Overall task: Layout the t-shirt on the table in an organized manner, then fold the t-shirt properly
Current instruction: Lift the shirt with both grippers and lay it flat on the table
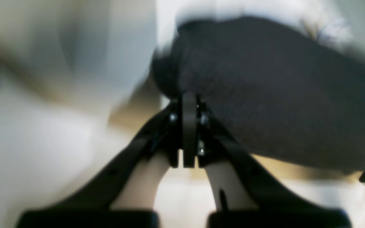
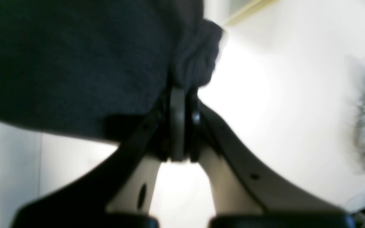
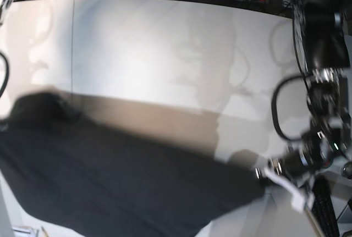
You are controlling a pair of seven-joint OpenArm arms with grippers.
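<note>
Base view: the t-shirt (image 3: pixel 110 187) is stretched in a wide black band, held up over the near side of the white surface (image 3: pixel 165 50), with its shadow on the surface just beyond it.
Left fingers: the left gripper (image 1: pixel 188 95) is pressed together on a corner of the t-shirt (image 1: pixel 265 95), cloth bunched right at the tips; in the base view this gripper (image 3: pixel 264 174) is at the shirt's right end.
Right fingers: the right gripper (image 2: pixel 182 90) is likewise clamped tight on a gathered lump of the t-shirt (image 2: pixel 74 63); in the base view its end of the shirt, the left one, is blurred.
Shirt position: spread between the 2 grips, mostly hanging clear of the surface; whether its lower edge touches, I cannot tell. No coloured print shows on the side facing the base camera.
Done so far: the shirt is picked up and opened out widthwise.
Left to do: by my judgement nearly everything. It is not yet laid flat and smoothed on the surface, and no fold has been made.
Stage: early, within the laying-out step.
</note>
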